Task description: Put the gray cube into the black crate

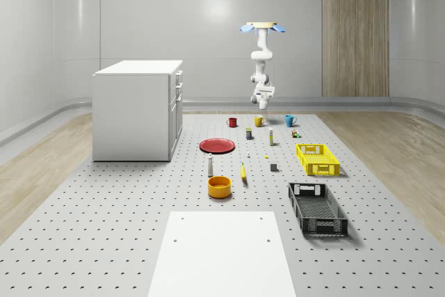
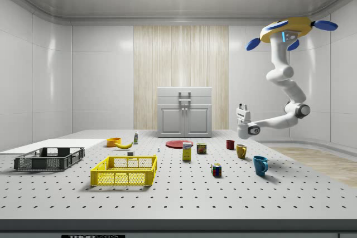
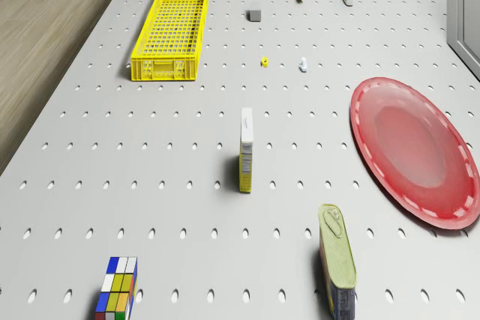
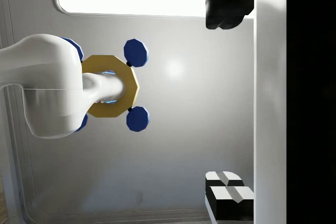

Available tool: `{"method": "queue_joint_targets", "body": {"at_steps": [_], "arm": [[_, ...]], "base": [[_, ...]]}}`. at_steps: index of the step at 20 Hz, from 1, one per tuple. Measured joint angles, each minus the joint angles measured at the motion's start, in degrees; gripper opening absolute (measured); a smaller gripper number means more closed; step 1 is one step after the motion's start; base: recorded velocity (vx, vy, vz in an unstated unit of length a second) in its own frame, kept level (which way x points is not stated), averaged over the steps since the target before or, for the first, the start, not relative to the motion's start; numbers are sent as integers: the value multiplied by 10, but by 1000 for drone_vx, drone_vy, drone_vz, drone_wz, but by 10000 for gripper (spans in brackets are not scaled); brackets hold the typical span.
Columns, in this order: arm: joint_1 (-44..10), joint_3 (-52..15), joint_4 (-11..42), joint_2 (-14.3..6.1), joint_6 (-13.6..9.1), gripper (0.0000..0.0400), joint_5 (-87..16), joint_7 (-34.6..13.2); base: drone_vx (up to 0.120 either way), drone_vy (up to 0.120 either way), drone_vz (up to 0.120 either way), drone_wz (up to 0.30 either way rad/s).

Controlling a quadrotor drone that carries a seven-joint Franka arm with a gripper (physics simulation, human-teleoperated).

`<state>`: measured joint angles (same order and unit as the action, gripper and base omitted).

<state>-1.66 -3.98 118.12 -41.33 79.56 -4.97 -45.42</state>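
The drone (image 2: 294, 30) hovers high over the table's (image 1: 104, 213) far end, fingers (image 4: 226, 6) spread wide and empty, pointing upward, so the cube (image 1: 274, 167) sits untouched near the yellow crate (image 1: 317, 159), short of the black crate (image 1: 318, 208).

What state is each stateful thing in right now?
Small gray cube: resting on the perforated table, ungrasped.
Black plastic crate: empty.
Yellow plastic crate: empty.
End effector: open, empty, pointing upward.
Quadrotor drone: hovering above the table's far end in the whole-scene view.
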Motion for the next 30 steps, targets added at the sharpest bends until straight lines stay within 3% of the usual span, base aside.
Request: {"method": "queue_joint_targets", "body": {"at_steps": [5, 10, 13, 17, 20, 23, 27, 30], "arm": [[-15, -48, 9, -3, 3, 400, -68, -9], [-49, -151, 48, -13, 11, 400, -217, -32], [-85, -248, 111, -27, 18, 400, -366, -61], [-160, -394, 251, -58, 21, 400, -620, -132], [-242, -487, 354, -83, -1, 400, -803, -208], [-335, -555, 421, -106, -40, 400, -936, -281], [-440, -613, 460, -134, -89, 400, -1032, -353], [-492, -639, 471, -151, -112, 400, -1065, -387]], "base": [[120, 0, 0, 0], [120, 0, 0, 0], [120, 0, 0, 0], [120, 0, 0, 0], [120, 0, 0, 0], [120, 0, 0, 0], [120, 0, 0, 0], [120, 0, 0, 0]]}}
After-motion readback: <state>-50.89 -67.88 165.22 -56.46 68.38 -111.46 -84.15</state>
